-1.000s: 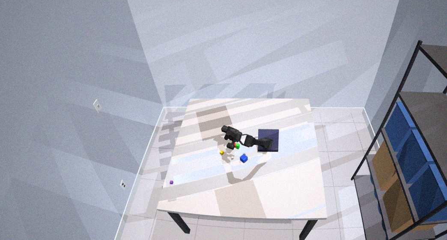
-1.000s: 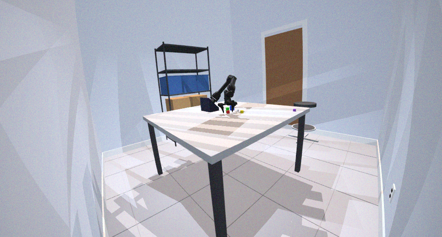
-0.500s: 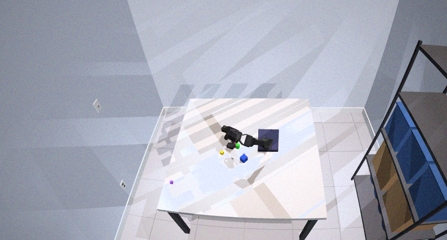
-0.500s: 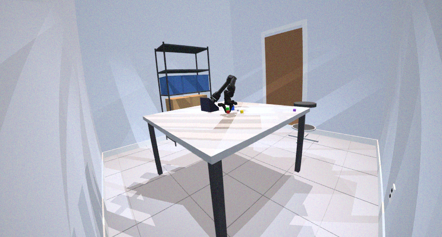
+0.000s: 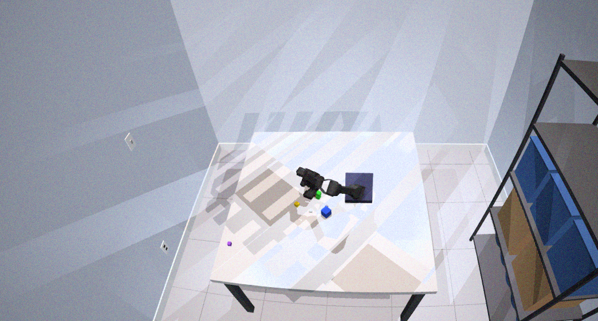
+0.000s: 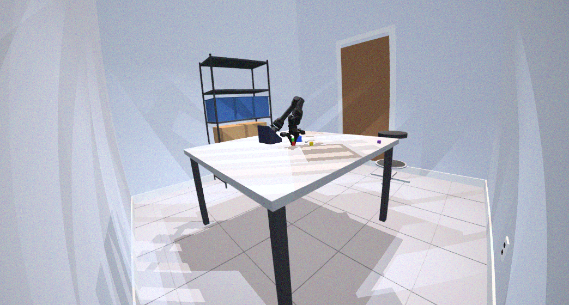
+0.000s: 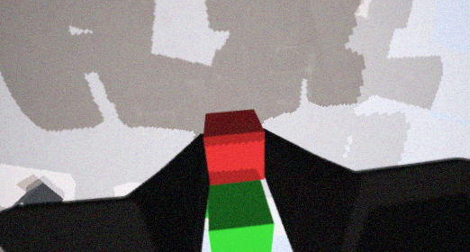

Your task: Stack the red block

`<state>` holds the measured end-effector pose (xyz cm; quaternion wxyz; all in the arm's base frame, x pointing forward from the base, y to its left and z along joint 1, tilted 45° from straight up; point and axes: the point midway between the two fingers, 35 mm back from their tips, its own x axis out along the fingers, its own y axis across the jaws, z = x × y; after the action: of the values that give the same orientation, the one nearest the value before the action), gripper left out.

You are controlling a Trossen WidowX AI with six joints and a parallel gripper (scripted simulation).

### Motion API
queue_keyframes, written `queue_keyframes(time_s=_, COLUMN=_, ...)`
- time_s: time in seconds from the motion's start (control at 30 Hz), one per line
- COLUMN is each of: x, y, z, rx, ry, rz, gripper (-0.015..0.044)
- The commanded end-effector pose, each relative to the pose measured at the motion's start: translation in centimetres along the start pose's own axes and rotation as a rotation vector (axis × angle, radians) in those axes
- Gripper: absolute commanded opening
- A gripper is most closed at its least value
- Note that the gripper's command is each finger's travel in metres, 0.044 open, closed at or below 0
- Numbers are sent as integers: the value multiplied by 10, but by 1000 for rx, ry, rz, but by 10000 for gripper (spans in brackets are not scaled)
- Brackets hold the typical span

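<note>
The red block (image 6: 293,144) (image 7: 236,156) is between the fingers, low at the table top. It is hidden behind the arm in the top view. My gripper (image 6: 293,142) (image 7: 232,138) is shut on it, one black finger on each side. The green tower (image 5: 318,195) (image 6: 292,139) (image 7: 240,203) stands right beside the red block, just below it in the wrist view. Whether the two touch I cannot tell. The tower's lower part is cut off by the wrist view's bottom edge and partly hidden by the red block and fingers in the exterior view.
A blue block (image 5: 326,212) (image 6: 300,138) stands near the tower. A yellow block (image 5: 296,204) (image 6: 311,143) lies on the gripper's other side. A purple block (image 5: 229,243) (image 6: 379,141) is far off near the table edge. A small dark object (image 7: 40,196) shows at the wrist view's lower left.
</note>
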<state>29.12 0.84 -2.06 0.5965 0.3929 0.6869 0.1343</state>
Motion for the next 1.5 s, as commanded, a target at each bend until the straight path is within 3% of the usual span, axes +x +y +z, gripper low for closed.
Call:
queue_keyframes(time_s=0.0, x=-14, y=0, z=3, rx=-8, ry=-12, rz=0, gripper=0)
queue_keyframes(time_s=0.67, x=-114, y=-1, z=1, rx=-7, ry=-12, rz=-4, gripper=0)
queue_keyframes(time_s=1.3, x=-114, y=1, z=-32, rx=-6, ry=-10, rz=-4, gripper=0)
queue_keyframes(time_s=1.47, x=-94, y=1, z=-32, rx=-6, ry=-11, rz=-3, gripper=0)
